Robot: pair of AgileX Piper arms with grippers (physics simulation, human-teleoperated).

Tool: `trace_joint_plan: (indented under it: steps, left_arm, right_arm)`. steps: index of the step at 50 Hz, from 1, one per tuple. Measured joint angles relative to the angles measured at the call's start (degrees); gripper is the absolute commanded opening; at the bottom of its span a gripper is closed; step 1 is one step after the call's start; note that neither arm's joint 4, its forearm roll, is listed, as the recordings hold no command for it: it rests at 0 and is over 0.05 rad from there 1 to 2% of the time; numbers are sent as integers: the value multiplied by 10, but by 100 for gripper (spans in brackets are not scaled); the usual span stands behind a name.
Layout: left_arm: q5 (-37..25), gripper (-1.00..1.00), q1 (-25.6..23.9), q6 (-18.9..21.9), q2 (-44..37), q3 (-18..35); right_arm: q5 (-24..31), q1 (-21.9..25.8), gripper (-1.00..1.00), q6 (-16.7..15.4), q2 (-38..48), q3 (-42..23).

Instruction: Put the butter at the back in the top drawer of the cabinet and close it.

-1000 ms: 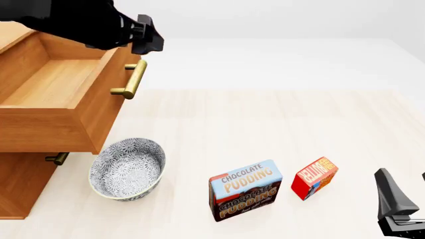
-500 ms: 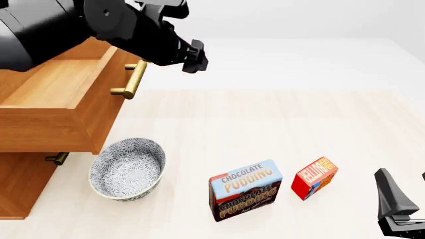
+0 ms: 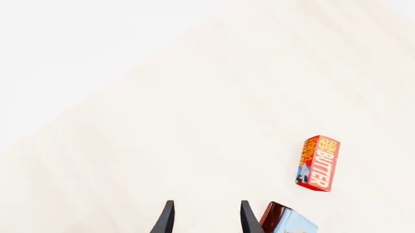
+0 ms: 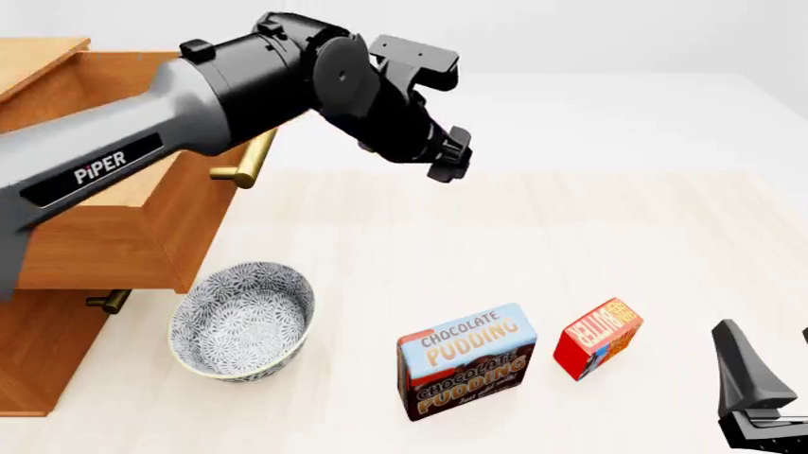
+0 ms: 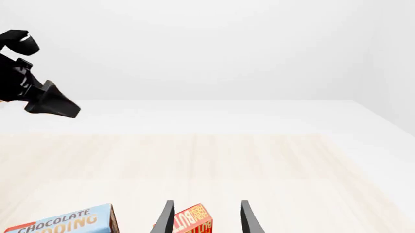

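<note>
The butter (image 4: 597, 338) is a small red box standing on the table at the front right, beside the pudding box. It also shows in the left wrist view as the butter (image 3: 318, 163) and in the right wrist view as the butter (image 5: 189, 221), just beyond the fingertips. The cabinet (image 4: 38, 350) stands at the left, and its top drawer (image 4: 189, 222) is pulled out, with a brass handle (image 4: 256, 151). My left gripper (image 4: 447, 159) hangs open and empty over the table to the right of the drawer (image 3: 206, 218). My right gripper (image 4: 770, 359) rests open near the front right corner (image 5: 206, 218).
A patterned blue-and-white bowl (image 4: 242, 322) sits just in front of the cabinet under the open drawer. The Chocolate Pudding box (image 4: 466, 360) stands left of the butter. A lower drawer handle (image 4: 110, 301) pokes out beneath the open drawer.
My left arm has swung right, away from the drawer handle and out over the table. The drawer stays open. The right arm and both boxes have not moved.
</note>
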State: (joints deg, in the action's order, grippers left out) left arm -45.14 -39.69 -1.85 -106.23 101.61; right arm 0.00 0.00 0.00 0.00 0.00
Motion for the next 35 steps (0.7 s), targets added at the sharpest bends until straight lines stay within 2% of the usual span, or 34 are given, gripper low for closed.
trace_joint_plan:
  steps: [21, 35]
  left_arm:
    - [-18, 100, -45, 1, -78, 64]
    - [-44, 100, -75, 4, -142, 132]
  right_arm:
    - [0, 0, 100, 0, 0, 0]
    - [0, 0, 100, 0, 0, 0]
